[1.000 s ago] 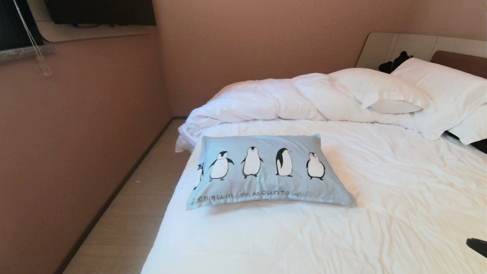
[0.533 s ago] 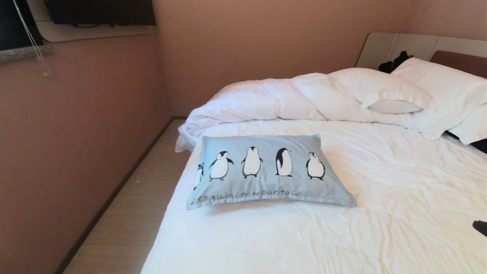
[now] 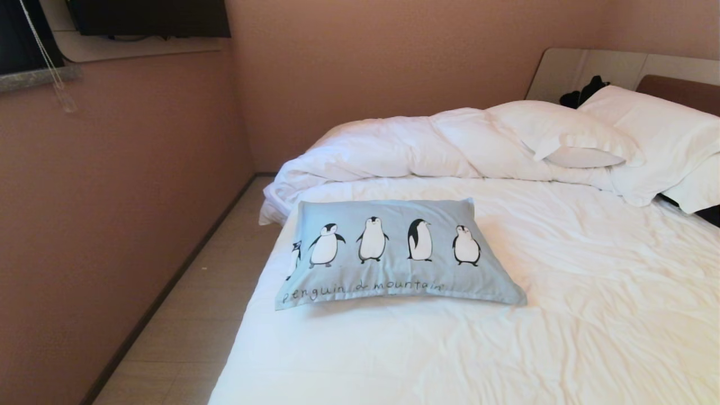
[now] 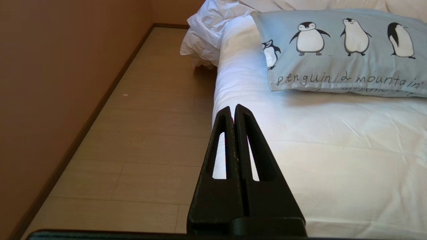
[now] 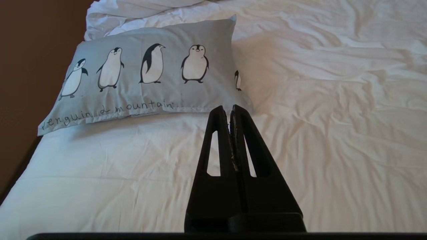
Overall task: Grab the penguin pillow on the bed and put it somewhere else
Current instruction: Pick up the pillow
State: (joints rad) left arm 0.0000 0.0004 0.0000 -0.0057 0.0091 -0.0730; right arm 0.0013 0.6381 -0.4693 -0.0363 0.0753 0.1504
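Penguin pillow lies flat on the bed, on the wrinkled white sheet near the mattress edge that faces the wall and the strip of floor. Its printed side is up, showing a row of black-and-white penguins above thin script lettering; one penguin at each short end wraps over the edge and is only partly readable. Beyond the pillow a bunched white duvet runs across the bed, and past that plain white pillows lean toward the headboard, which is cut off by the picture edge. A black clothing bundle peeks from behind those pillows, mostly hidden. Neither arm shows in the head view. In its wrist view, the left gripper hangs over the bed's edge beside the floor, short of the pillow and not touching it, its jaws pressed together on nothing. The right gripper points at the pillow's near edge by one corner, above the sheet, its jaws likewise pressed together and empty; its tips are clear of the fabric. A dark panel high on the wall is cut off.
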